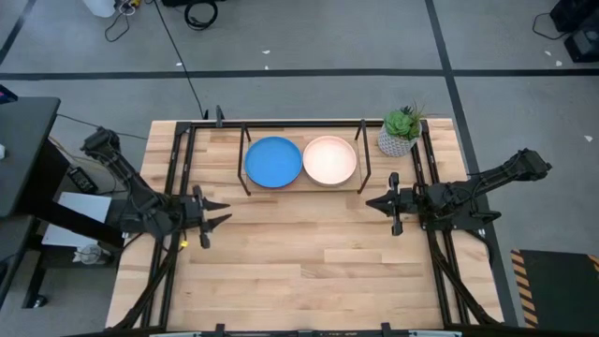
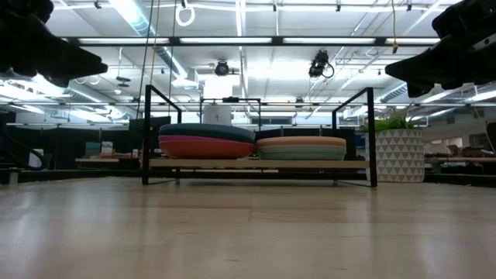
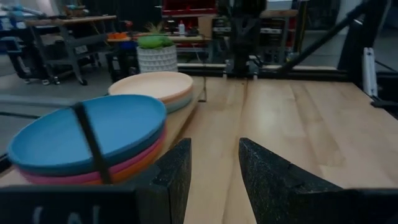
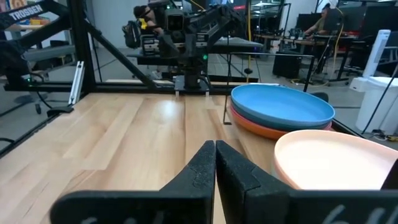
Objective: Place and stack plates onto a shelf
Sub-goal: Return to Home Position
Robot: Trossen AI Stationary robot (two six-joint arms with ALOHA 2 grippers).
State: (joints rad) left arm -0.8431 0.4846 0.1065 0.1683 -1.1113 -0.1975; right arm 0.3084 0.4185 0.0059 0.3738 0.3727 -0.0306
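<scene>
Two stacks of plates rest on the shelf's (image 1: 301, 189) wood board at the table's far side. The left stack is topped by a blue plate (image 1: 273, 161), with magenta and orange plates (image 3: 93, 173) under it. The right stack is topped by a cream-peach plate (image 1: 329, 160) over aqua ones (image 2: 302, 153). My left gripper (image 1: 223, 212) hovers open by the table's left edge, near side of the shelf. My right gripper (image 1: 371, 201) hovers shut by the table's right edge, level with the shelf's front. Neither touches a plate.
A potted green plant in a white patterned pot (image 1: 401, 133) stands at the far right corner beside the shelf. Black rails (image 1: 178, 159) run along the table's sides. Bare wood (image 1: 299, 262) spreads over the near half of the table.
</scene>
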